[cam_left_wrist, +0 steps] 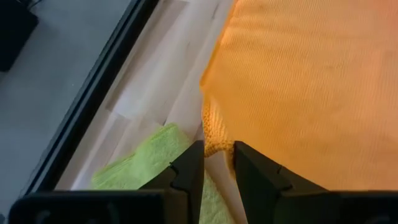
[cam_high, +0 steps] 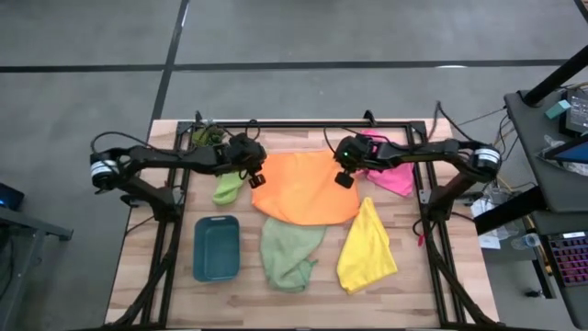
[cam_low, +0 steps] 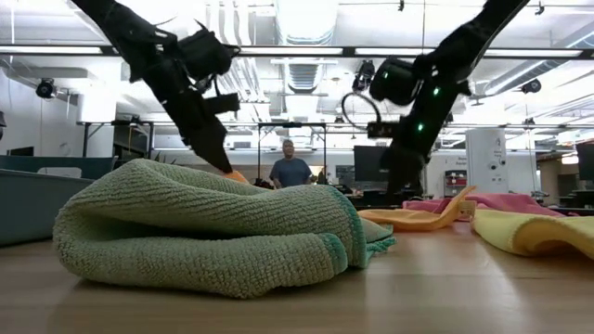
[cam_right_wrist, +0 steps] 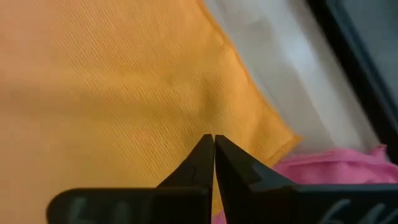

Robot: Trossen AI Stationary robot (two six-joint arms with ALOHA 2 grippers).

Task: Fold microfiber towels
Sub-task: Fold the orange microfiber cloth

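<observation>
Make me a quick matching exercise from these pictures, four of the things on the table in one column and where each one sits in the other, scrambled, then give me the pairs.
Things
1. orange towel
2. teal tray
3. yellow towel
4. pink towel

Places, as seen from overhead
A. front left of the table, beside the sage green towel
B. far right, just beyond the right gripper
C. centre, spread flat, a gripper at each far corner
D. front right, in a loose bunch

Pairs: 1-C, 2-A, 3-D, 4-B

The left gripper grips the orange towel's far left corner.
</observation>
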